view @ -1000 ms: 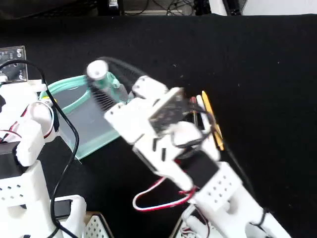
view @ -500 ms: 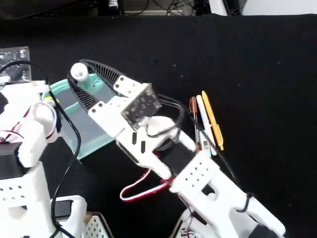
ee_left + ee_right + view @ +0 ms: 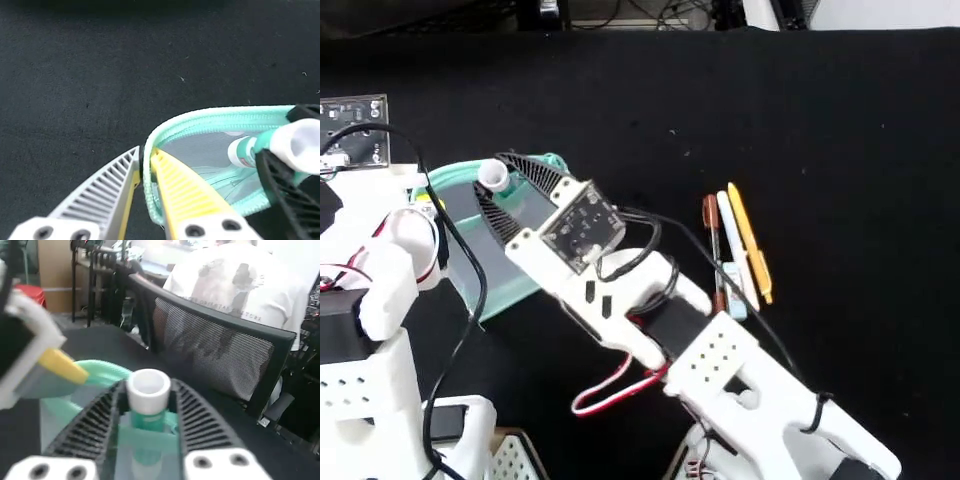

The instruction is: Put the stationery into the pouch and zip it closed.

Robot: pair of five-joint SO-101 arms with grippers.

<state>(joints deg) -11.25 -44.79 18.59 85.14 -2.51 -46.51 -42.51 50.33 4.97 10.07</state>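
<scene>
Right claw [image 3: 146,390] clamps the glue stick [image 3: 492,178] over the pouch [image 3: 505,262]; left claw [image 3: 145,157] pinches the pouch's 9 o'clock rim.

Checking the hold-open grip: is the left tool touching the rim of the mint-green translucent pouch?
Touching. The left wrist view shows the rim of the mint-green translucent pouch pinched between the jaws of the left tool.

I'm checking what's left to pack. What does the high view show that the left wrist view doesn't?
High view: three pens lying side by side on the table, apart from the pouch. Left wrist view: the left gripper pinching the pouch's rim. Both: the open pouch and the glue stick held at its mouth by the right gripper.
</scene>
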